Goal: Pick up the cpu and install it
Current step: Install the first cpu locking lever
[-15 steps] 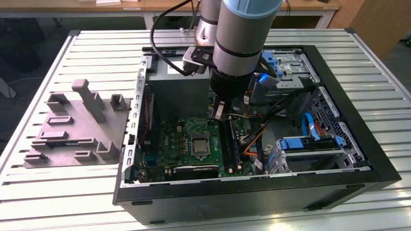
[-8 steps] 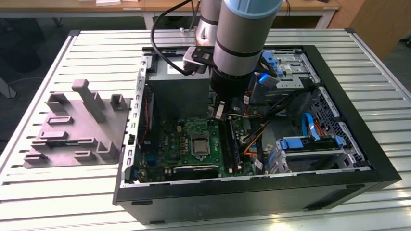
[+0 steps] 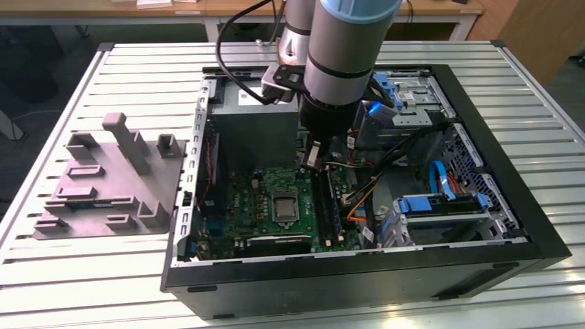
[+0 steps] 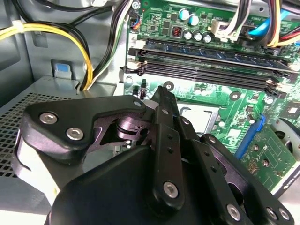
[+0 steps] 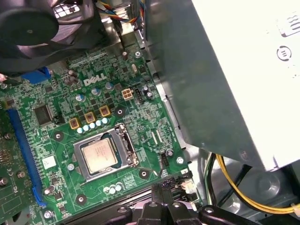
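Pincer (image 3: 312,156) hangs inside the open computer case (image 3: 512,205), black fingers pointing down at the motherboard (image 3: 246,202). In the second wrist view the pincer (image 4: 163,93) has its two fingers drawn together at the tip with no gap visible and nothing between them, so it reads as closed and empty. In the first wrist view the pincer (image 5: 164,190) tip sits over the board edge, just off the socket corner, not touching the chip.

The cpu (image 5: 99,155) lies flat in the socket (image 5: 123,140), pale metal top facing up, squared with the frame around it. In the exterior view the cpu (image 3: 285,206) is a small pale square near the middle of the motherboard, at about 7 o'clock from the pincer tip and below it. The socket cover does not lie over the chip; whether the cpu is fully seated cannot be told.

Memory slots (image 4: 211,63) run alongside the socket. A silver power supply box (image 3: 251,123) sits at about 10 o'clock from the pincer in the exterior view, with yellow and black cables (image 5: 234,187) coming out under it.

The grey moulded fixture (image 3: 109,185) rests on the slatted tabletop (image 3: 92,274) at 9 o'clock from the case, well apart from the pincer
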`<state>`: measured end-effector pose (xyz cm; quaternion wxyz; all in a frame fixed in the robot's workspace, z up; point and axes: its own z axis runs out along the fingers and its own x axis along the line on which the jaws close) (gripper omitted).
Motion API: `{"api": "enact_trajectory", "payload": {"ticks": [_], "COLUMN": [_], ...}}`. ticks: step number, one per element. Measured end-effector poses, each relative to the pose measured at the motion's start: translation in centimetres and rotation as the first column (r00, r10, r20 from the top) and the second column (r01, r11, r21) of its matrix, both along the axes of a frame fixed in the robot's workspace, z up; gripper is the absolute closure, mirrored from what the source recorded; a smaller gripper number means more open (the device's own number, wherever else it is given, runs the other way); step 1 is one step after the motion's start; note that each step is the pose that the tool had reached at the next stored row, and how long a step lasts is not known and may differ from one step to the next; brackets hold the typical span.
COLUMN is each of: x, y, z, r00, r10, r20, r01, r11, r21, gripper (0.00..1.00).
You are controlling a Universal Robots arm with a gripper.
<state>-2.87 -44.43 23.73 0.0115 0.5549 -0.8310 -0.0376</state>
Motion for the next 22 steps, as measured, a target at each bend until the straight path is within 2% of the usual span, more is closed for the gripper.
{"api": "enact_trajectory", "payload": {"ticks": [11, 20, 22], "x": [-0.1, -0.7, -0.7], "y": [0.82, 1.07, 1.08], "z": [-0.11, -0.25, -0.26], "r00": [1.0000, 1.0000, 1.0000], "r10": [0.000, 0.000, 0.000], "r20": [0.0000, -0.0001, -0.0001], "r01": [0.000, 0.000, 0.000], "r11": [1.0000, 1.0000, 1.0000], "r21": [-0.0001, -0.0002, -0.0027], "gripper": [0.89, 0.89, 0.89]}}
